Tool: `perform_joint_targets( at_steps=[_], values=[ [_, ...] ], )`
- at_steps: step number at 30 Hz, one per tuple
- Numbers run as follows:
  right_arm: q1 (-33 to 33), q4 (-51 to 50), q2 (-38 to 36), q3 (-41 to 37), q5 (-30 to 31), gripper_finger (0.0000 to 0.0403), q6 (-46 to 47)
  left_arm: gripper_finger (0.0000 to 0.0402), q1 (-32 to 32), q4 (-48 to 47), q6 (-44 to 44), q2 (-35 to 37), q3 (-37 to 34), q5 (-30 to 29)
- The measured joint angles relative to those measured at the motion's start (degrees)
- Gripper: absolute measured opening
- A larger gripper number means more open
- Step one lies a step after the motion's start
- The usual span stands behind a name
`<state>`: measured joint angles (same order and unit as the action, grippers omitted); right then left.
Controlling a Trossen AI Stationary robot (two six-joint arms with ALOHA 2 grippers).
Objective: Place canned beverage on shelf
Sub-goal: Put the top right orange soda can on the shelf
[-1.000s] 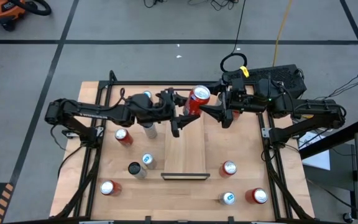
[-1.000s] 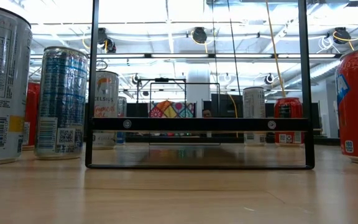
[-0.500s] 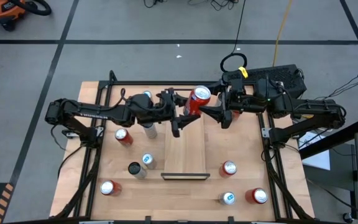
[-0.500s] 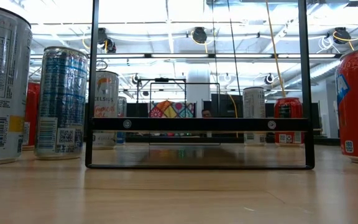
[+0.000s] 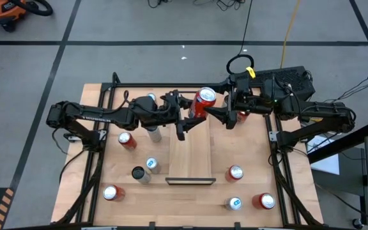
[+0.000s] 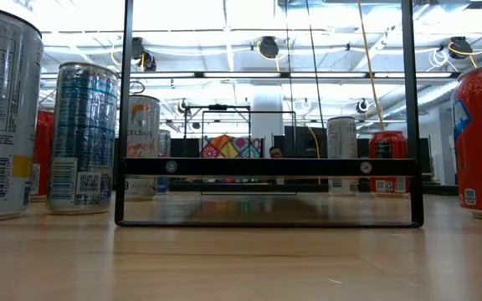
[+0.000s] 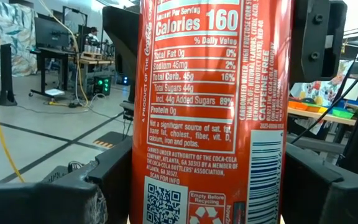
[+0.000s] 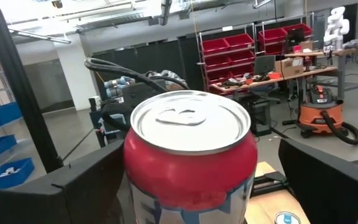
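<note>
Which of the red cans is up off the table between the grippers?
The red cola can at the shelf's far end, gripped by the left gripper; the other red cans stand on the tabletop.

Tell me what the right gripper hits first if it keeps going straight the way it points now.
Most likely the red can, which already sits between the right gripper's open fingers and is clamped from the other side by the left gripper. Depth is hard to judge; contact looks near.
</note>
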<state>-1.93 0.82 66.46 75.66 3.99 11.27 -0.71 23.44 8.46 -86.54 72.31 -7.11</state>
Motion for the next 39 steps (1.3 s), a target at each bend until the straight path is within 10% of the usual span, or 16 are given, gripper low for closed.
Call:
perform_joint_targets(
  at_steps=[18, 30, 39],
  values=[
    [0.0, 1.53, 1.58, -0.02, -2.28, 0.0389, 0.02, 0.0288, 0.0, -0.2, -0.32, -0.5, -0.04, -0.42],
    [-0.02, 0.69, 1.51, 0.0, -2.49, 0.0258, -0.25, 0.029, 0.0, -0.52, -0.38, -0.5, -0.06, -0.89],
    [-0.03, 0.24, 1.51, -0.01, -2.32, 0.0276, -1.73, 0.0337, -0.22, -1.2, -1.92, -0.5, -0.04, -3.57]
  ],
)
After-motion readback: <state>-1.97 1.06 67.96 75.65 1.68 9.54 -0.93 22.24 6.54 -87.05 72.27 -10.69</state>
